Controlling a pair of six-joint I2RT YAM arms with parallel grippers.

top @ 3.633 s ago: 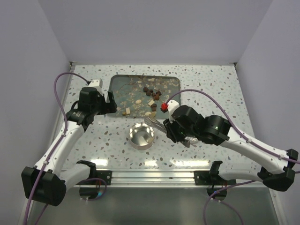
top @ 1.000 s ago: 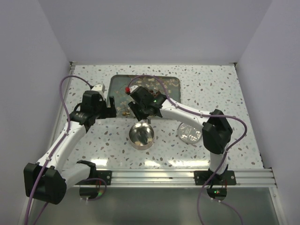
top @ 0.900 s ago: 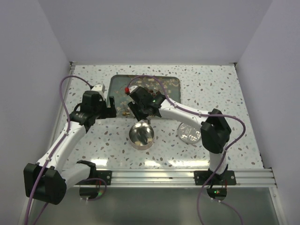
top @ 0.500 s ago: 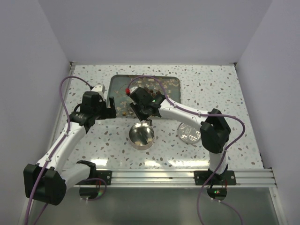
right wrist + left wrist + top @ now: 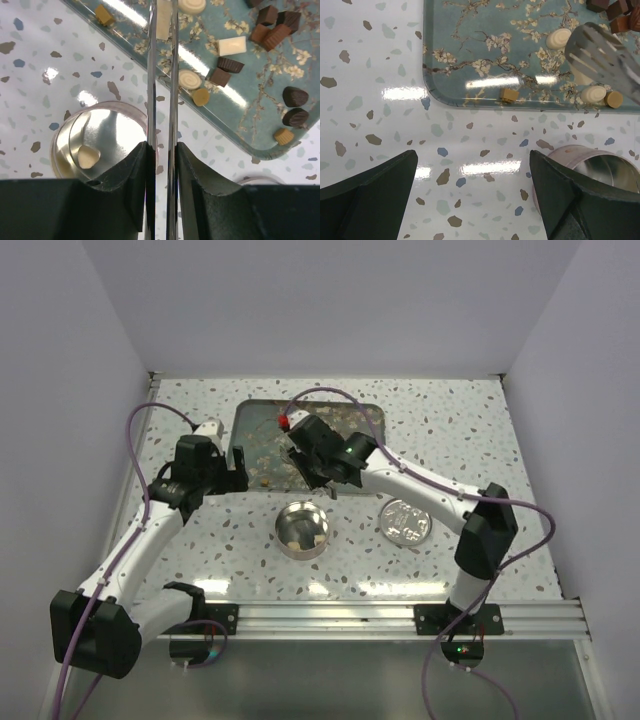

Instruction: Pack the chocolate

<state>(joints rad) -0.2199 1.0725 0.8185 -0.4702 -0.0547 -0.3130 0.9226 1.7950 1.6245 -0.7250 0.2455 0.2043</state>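
Observation:
Chocolate pieces in dark brown (image 5: pixel 272 25), tan (image 5: pixel 508 94) and cream (image 5: pixel 558 37) lie scattered on the blue floral tray (image 5: pixel 262 418). The open round tin (image 5: pixel 302 529) stands in front of the tray, with two cream pieces (image 5: pixel 89 156) inside. My right gripper (image 5: pixel 325 486) (image 5: pixel 161 147) is shut on metal tongs (image 5: pixel 161 75). Their slotted head (image 5: pixel 602 50) hangs over the tray's front edge near cream pieces. My left gripper (image 5: pixel 238 468) (image 5: pixel 472 155) is open and empty, low over the table at the tray's front left corner.
The tin's round lid (image 5: pixel 405 521) lies flat to the right of the tin. The tray (image 5: pixel 470 50) has a low rim along its front edge. White walls enclose the table on three sides.
My right gripper has moved with the tongs from just above the tin back and to the right, to the tray's front edge. The left arm has stayed still.

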